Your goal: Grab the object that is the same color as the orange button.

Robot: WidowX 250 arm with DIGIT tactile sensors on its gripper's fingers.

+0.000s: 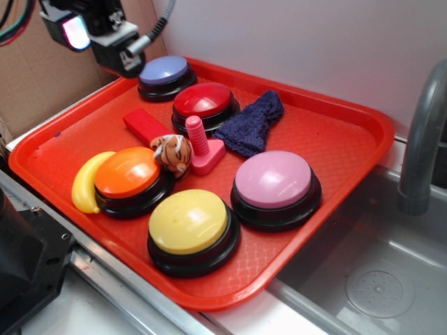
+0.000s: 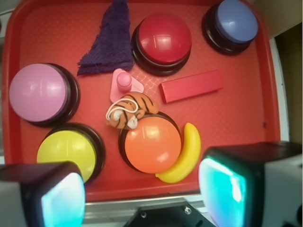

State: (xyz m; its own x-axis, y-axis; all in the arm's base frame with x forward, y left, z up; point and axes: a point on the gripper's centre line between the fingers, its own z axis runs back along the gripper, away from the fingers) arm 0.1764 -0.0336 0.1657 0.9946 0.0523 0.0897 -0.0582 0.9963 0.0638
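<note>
The small plush tiger [image 2: 129,111], orange with dark stripes and a white face, lies on the red plastic tray [image 2: 232,118] far below the gripper [image 2: 142,194], which hangs high over the tray's near edge with its 2 fingers [image 2: 236,184] wide apart and empty. The tiger leans against the glossy orange dome button [image 2: 152,144] on a black base and touches the pink peg on a triangular base [image 2: 124,84] just beyond it. A smooth yellow banana [image 2: 185,156] curves around the orange button. Near them stand 4 more round dome buttons: yellow [image 2: 67,150], pink [image 2: 38,92], red [image 2: 164,39] and blue [image 2: 236,21]. A flat red rectangular block [image 2: 191,86] lies beside the peg. A fuzzy dark blue cloth [image 2: 111,42] lies crumpled past the peg.
</note>
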